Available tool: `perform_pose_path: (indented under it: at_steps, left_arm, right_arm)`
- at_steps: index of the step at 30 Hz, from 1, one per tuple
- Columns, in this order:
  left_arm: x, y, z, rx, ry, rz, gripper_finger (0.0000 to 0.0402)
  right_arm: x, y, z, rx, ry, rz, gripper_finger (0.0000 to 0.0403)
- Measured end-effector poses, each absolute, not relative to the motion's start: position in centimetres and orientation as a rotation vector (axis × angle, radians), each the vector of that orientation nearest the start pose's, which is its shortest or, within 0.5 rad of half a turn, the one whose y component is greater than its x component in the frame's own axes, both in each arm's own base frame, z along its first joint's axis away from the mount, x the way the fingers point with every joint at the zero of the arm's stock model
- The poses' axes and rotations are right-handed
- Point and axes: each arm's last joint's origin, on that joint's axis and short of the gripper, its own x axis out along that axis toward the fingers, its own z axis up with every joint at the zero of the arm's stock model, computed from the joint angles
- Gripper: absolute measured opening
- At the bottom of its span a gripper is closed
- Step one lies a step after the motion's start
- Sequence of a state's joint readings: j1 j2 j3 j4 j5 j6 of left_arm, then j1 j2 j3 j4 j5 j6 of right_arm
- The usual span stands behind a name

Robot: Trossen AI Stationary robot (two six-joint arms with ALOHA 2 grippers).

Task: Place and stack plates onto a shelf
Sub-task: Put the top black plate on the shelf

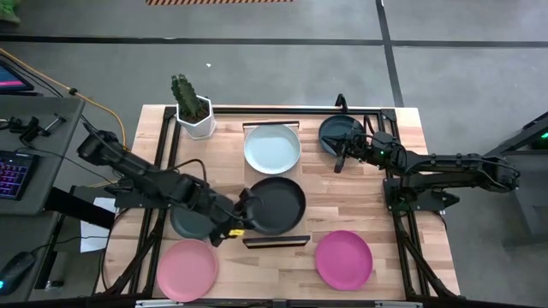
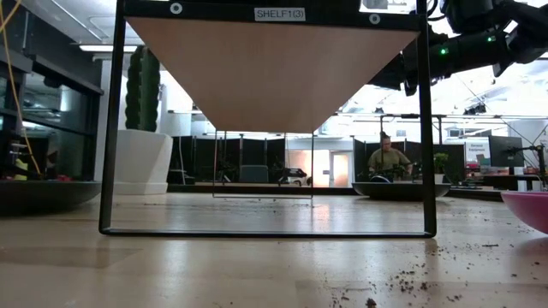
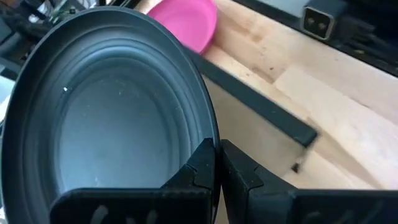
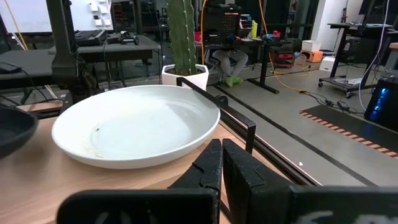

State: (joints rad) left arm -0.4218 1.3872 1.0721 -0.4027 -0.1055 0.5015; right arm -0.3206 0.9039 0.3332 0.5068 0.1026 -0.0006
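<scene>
My left gripper (image 1: 243, 216) (image 3: 216, 163) is shut on a dark teal-grey plate (image 1: 277, 205) (image 3: 106, 118) that sits over the near half of the light-wood shelf (image 1: 295, 175). The pale mint-white plate (image 1: 272, 147) (image 4: 134, 127) rests flat on the shelf's far half. My right gripper (image 1: 339, 162) (image 4: 221, 158) hovers shut, holding nothing, just right of the shelf and beside a second dark plate (image 1: 341, 133). A third dark plate (image 1: 188, 221) lies on the table under my left arm. Two pink plates (image 1: 187, 269) (image 1: 343, 259) lie near the table's near edge. My left gripper pinches the dark plate's raised rim (image 3: 208, 134) between its two fingers, on the plate's left-near side. The fingers come slanting down from the table's left. Whether the plate's base rests on the shelf board or hangs just above it, I cannot tell.
A cactus in a white pot (image 1: 193, 111) stands at the far left corner. The shelf's black frame (image 2: 107, 128) rises from the tabletop, and its dark end edge (image 3: 261, 106) lies on the near side of the held plate. A person (image 2: 390, 158) sits far off in the room.
</scene>
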Motion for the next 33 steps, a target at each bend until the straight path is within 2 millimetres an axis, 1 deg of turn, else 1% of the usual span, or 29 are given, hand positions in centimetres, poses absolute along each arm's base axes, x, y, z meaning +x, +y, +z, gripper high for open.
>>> perform_pose_path:
  at_steps: [7,19,26,33]
  left_arm:
    - [27.6,-11.3,27.7,0.633,0.639,-0.443,0.0003]
    - [27.5,-11.6,27.7,0.587,0.639,-0.436,0.0012]
    - [27.3,-12.1,27.7,0.593,0.634,-0.451,0.0033]
    - [27.1,-12.6,27.7,0.602,0.629,-0.460,0.0067]
  right_arm:
    - [18.1,-6.3,22.3,0.007,0.064,-0.423,0.0000]
    - [18.1,-6.3,22.3,0.007,0.064,-0.423,0.0000]
    - [18.1,-6.3,22.3,0.007,0.064,-0.423,0.0000]
    - [18.1,-6.3,22.3,0.007,0.064,-0.423,0.0000]
